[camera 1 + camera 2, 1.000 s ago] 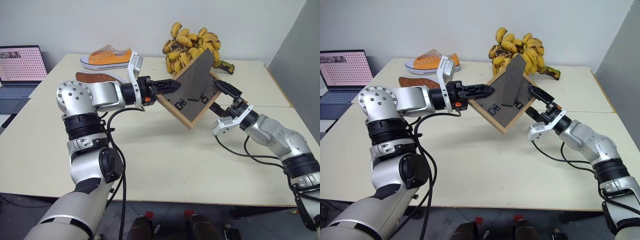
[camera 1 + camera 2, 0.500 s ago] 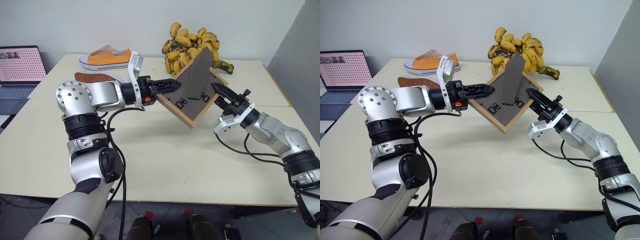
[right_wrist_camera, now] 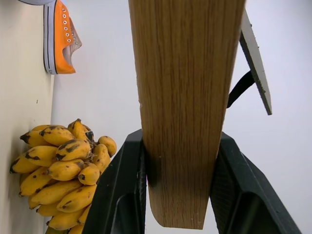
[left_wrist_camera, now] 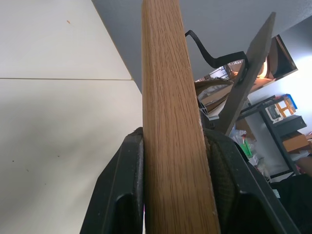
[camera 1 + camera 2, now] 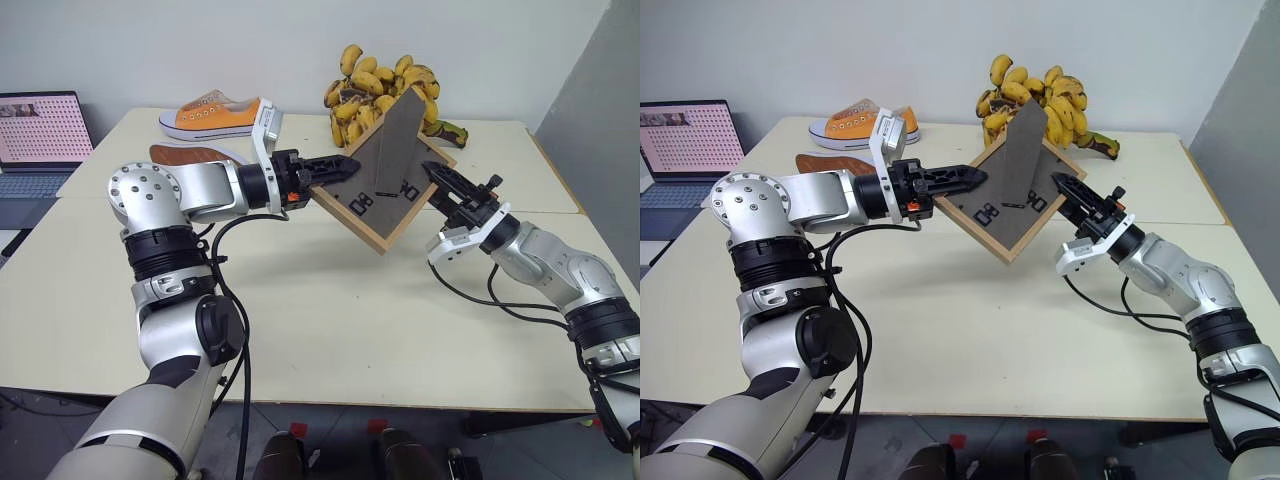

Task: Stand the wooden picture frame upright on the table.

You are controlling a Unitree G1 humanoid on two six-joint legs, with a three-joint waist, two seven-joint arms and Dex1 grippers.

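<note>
The small rectangular light-wood picture frame [image 5: 385,185] hangs in the air above the large pale cream tabletop [image 5: 330,310], tilted so that one corner points down, and it touches the table nowhere. Its grey back panel faces the head camera, with black hangers fixed on it and the grey prop leg [image 5: 393,140] swung out and standing up from the panel.

The left gripper [image 5: 335,168], with two black fingers, reaches in level from the left and pinches the frame's upper left wooden edge; the left wrist view shows that edge sandwiched tight between both fingers [image 4: 119,195]. The right gripper [image 5: 1072,192] comes up from the lower right and pinches the frame's right wooden edge, which the right wrist view shows clamped between its two black fingers [image 3: 122,195].

Behind the frame, on the far side of the table, lies a large bunch of yellow bananas with dark spots [image 5: 375,85]. To the left of them sits an orange canvas sneaker with a white sole [image 5: 212,114], and nearer the left arm the other sneaker lies tipped over, its brown outsole showing. At the far left edge an open laptop with a lit screen [image 5: 40,135] stands on a separate surface.
</note>
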